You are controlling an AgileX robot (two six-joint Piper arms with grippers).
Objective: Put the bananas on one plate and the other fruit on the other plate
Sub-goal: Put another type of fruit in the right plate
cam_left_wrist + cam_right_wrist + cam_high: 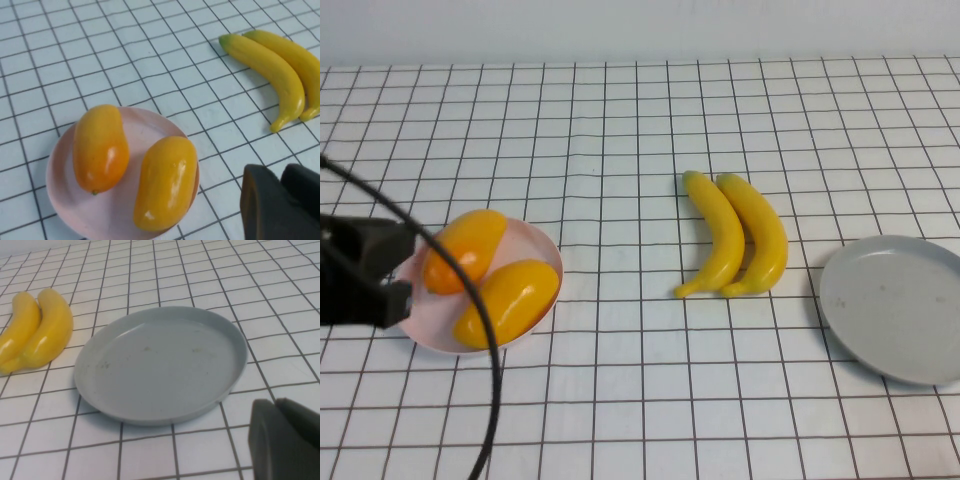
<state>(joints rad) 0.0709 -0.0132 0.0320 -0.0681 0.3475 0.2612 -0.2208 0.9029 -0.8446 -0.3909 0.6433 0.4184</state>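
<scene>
Two bananas [740, 235] lie side by side on the table's middle, also in the left wrist view [275, 70] and the right wrist view [37, 330]. Two orange-yellow mango-like fruits [505, 300] [465, 250] lie on the pink plate [545, 245] at the left, also in the left wrist view [165, 182] [100, 147]. The grey-blue plate [900, 305] sits empty at the right. My left gripper [390, 290] [280, 200] is nearly shut and empty, just left of the pink plate. My right gripper [282, 440] is shut and empty, near the grey-blue plate [160, 362], and is out of the high view.
A white tablecloth with a black grid [620, 120] covers the table. A black cable [480, 330] runs from the left arm across the front left. A pale wall runs along the back edge.
</scene>
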